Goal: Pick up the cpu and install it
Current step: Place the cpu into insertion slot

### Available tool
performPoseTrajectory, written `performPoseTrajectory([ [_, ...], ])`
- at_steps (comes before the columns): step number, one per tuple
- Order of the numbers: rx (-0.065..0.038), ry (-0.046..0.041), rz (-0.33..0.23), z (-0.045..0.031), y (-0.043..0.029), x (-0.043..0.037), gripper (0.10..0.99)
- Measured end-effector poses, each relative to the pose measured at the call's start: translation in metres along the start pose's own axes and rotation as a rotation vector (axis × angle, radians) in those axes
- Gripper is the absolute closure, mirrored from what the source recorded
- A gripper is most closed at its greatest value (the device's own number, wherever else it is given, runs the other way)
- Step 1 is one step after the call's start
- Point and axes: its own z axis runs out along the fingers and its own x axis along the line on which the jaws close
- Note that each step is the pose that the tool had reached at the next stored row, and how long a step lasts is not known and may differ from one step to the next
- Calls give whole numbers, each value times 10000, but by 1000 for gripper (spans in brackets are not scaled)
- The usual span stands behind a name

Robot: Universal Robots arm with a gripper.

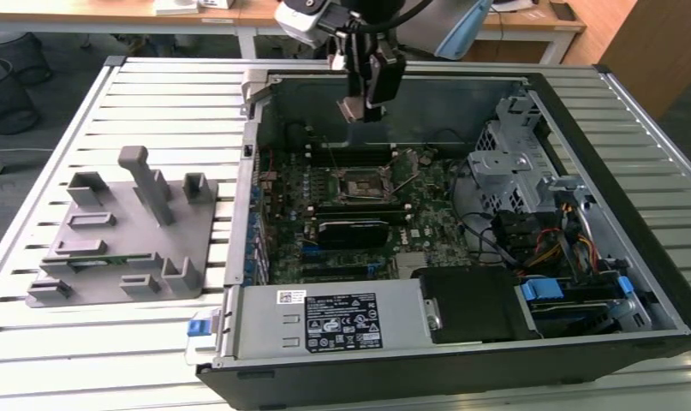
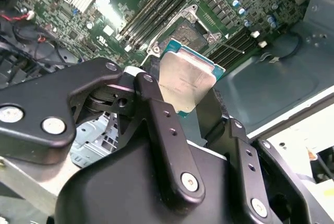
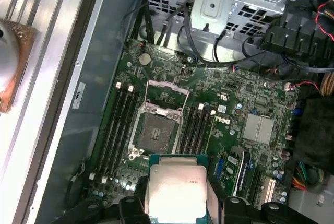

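A workshop-like lab: open computer case [image 1: 460, 107] on slatted workbench [image 1: 94, 342]

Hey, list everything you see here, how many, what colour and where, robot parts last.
table: one, pale, slatted, carrying the rest.
computer case: one, black, open, on the table.
motherboard: one, green, inside the computer case.
cpu socket: one, dark, empty, on the motherboard.
cpu: one, silvery with green edge, held above the motherboard.
fixture: one, grey, on the table, exterior view's left of the computer case.
gripper: one, black, shut on the cpu.

The jaws hide part of the cpu [image 2: 185, 80].
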Motion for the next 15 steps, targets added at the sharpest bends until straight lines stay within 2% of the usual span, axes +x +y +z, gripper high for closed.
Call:
performPoseTrajectory([
  [15, 16, -128, 1718, 7, 2, 9, 561],
])
